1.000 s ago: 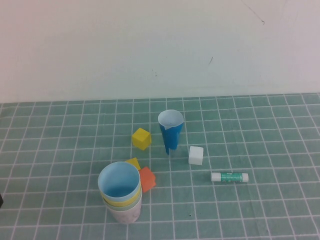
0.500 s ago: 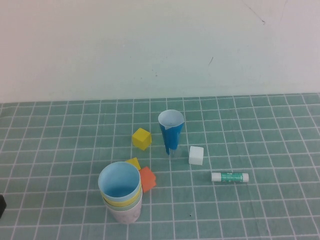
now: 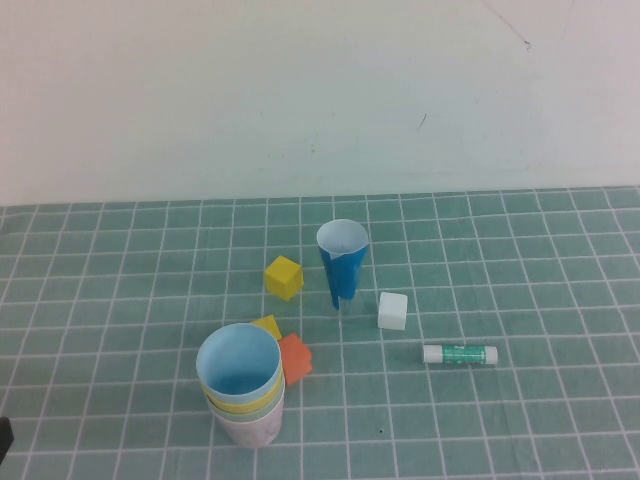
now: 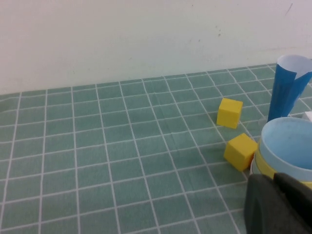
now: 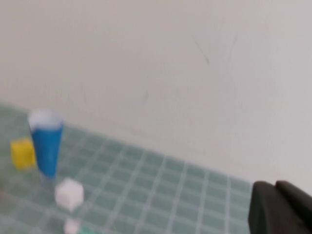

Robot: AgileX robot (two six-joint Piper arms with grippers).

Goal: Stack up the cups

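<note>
The four cups stand nested in one stack at the near left of the mat. The light blue cup (image 3: 238,362) is on top, then the yellow rim (image 3: 245,404), the pale green rim (image 3: 264,408) and the pink cup (image 3: 250,430) at the bottom. The left wrist view shows the light blue cup (image 4: 287,148) and the yellow rim (image 4: 264,168) just beyond my left gripper (image 4: 274,181), which is shut and empty. In the high view, my left gripper (image 3: 3,437) is only a dark sliver at the near left edge. My right gripper (image 5: 275,187) is shut, empty and raised far to the right.
A narrow dark blue cone cup (image 3: 341,260) stands mid-table. A yellow cube (image 3: 283,276) lies to its left. A second yellow cube (image 3: 266,327) and an orange block (image 3: 295,356) lie against the stack. A white cube (image 3: 392,310) and a glue stick (image 3: 459,354) lie to the right.
The dark tip of my left gripper has slid down along the high view's left edge, toward the near side. The stack and the other things have not moved.
</note>
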